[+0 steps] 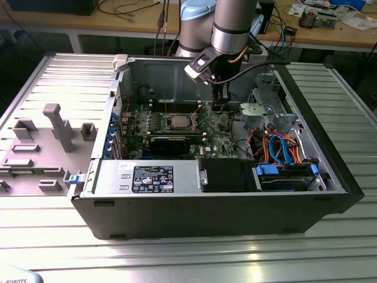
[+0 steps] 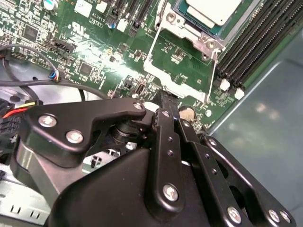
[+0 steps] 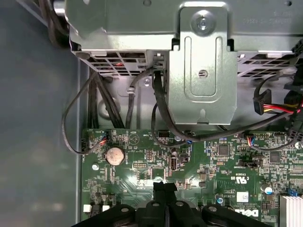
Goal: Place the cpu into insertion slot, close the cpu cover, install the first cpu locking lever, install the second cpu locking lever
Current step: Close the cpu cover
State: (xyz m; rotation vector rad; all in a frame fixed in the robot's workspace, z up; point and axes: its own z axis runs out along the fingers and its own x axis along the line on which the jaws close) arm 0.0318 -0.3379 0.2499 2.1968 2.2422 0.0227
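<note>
Cpu is seen seated in the insertion slot on the green motherboard, at about 8 o'clock from the tool in the exterior view. The tool is clenched, with nothing visible between its fingers, and is held close over the board near a coin battery. Small board parts could be struck by a blind descent, and the thin lever wires could be bent by a sideways push. Room is tight: a case wall, memory slots, a drive cage and black cables crowd close, and open room is judged to lie upward.
</note>
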